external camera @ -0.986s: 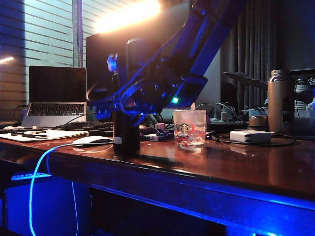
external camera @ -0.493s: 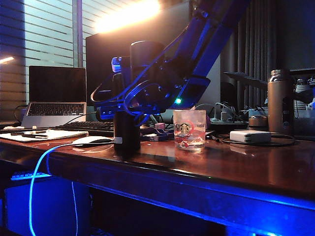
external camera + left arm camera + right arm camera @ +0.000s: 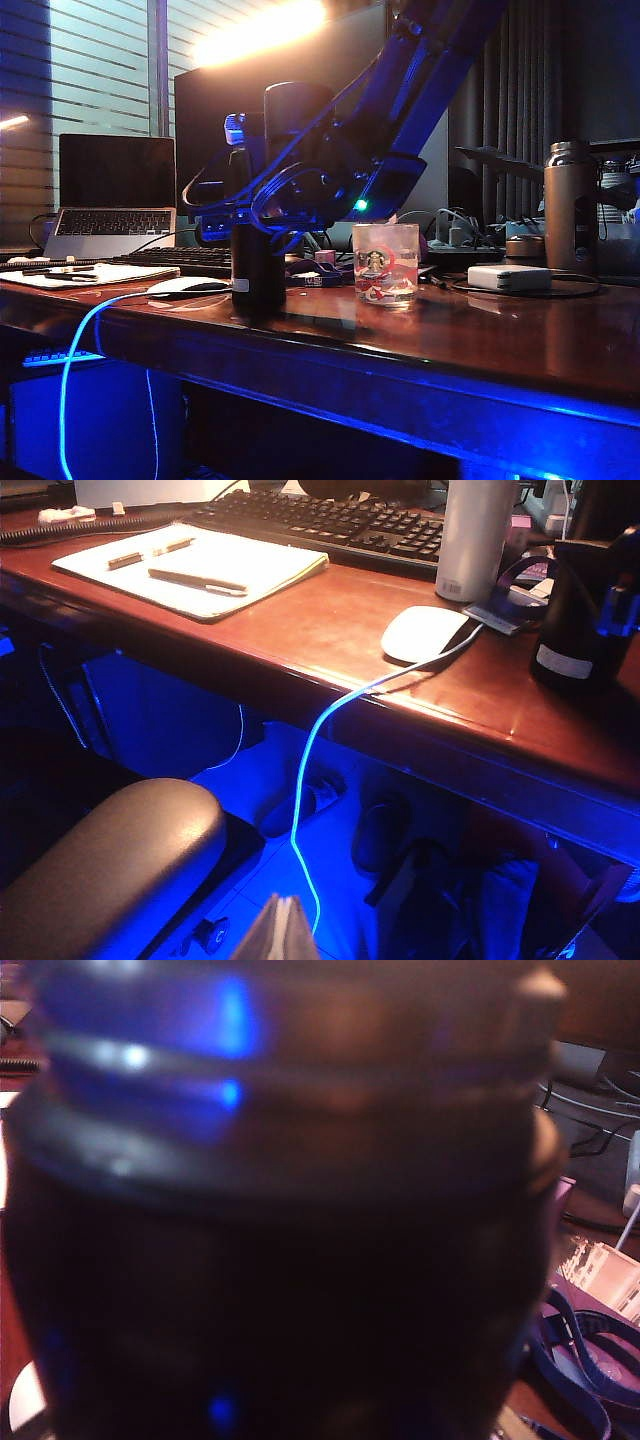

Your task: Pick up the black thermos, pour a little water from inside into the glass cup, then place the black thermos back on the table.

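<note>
We see the right claw [image 3: 250, 215] spread wide around the matte cylindrical black thermos [image 3: 257, 270] on the glossy tabletop [image 3: 450, 340]; printed glass cup [image 3: 385, 263] at 3 o'clock; left claw unseen.

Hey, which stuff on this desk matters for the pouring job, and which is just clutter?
Job: black thermos, glass cup, table, right gripper around the thermos.
Clutter: laptop, mouse, keyboard, notepad, bronze flask, white bottle.

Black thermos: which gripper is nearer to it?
Right. The right gripper is at the black thermos, which fills its wrist view. The left gripper hangs above table height, well away.
</note>
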Controlling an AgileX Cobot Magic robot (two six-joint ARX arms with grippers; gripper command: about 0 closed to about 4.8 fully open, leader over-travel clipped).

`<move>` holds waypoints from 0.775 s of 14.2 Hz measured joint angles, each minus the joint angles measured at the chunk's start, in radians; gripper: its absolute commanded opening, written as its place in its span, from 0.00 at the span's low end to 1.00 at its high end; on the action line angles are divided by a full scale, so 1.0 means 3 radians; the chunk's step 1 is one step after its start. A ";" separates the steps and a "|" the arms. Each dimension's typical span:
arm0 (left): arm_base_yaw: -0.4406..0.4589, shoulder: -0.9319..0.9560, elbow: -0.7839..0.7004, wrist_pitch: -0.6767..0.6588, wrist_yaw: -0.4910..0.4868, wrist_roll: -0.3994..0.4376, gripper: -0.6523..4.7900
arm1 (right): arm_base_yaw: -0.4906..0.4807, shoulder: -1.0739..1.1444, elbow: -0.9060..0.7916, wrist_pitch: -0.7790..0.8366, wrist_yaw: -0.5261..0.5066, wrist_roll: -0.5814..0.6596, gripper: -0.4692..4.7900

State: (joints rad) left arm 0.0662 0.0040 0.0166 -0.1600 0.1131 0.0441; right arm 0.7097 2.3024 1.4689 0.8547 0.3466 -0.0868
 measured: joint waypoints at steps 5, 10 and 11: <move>0.0000 0.0000 -0.0001 -0.0001 0.0009 -0.0032 0.12 | -0.0056 0.0000 0.0011 0.0047 -0.0034 0.0000 1.00; 0.0000 0.0000 -0.0001 0.0000 0.0009 -0.0064 0.12 | -0.0062 -0.0001 0.0137 -0.0006 -0.0104 0.0000 0.85; 0.0000 0.0000 -0.0001 0.0000 0.0009 -0.0064 0.12 | -0.0062 -0.0001 0.0136 -0.0036 -0.0112 0.0000 0.85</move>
State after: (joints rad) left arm 0.0662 0.0040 0.0162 -0.1600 0.1158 0.0250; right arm 0.6910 2.3020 1.5097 0.8440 0.3130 -0.0868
